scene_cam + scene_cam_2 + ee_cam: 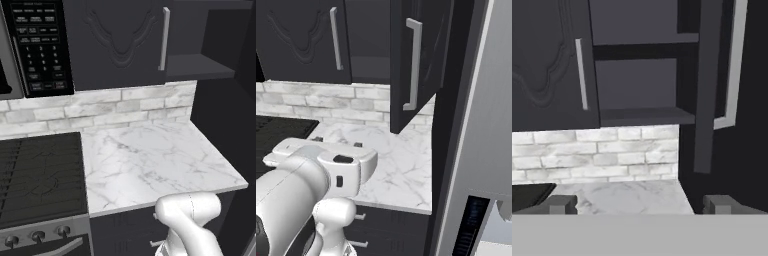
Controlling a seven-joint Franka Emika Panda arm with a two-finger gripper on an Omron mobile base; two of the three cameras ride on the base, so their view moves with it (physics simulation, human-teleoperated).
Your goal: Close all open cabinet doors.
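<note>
The left cabinet door (547, 65) is shut, with its silver bar handle (582, 75) along its right edge. The right cabinet door (423, 55) stands swung out over the counter, its long handle (413, 65) facing the room. In the hand view this open door (704, 85) shows edge-on, to the right of the bare black shelves (642, 117). My gripper (641, 206) is open with nothing between its fingertips (562, 204). It is held low in front of the open cabinet, well short of the door and not touching it.
A white marble counter (150, 160) runs under the cabinets, with a brick backsplash (100, 110) behind it. A black stove (40, 175) lies to the left and a microwave (40, 45) hangs above it. A tall dark panel and a grey appliance (481, 125) wall off the right.
</note>
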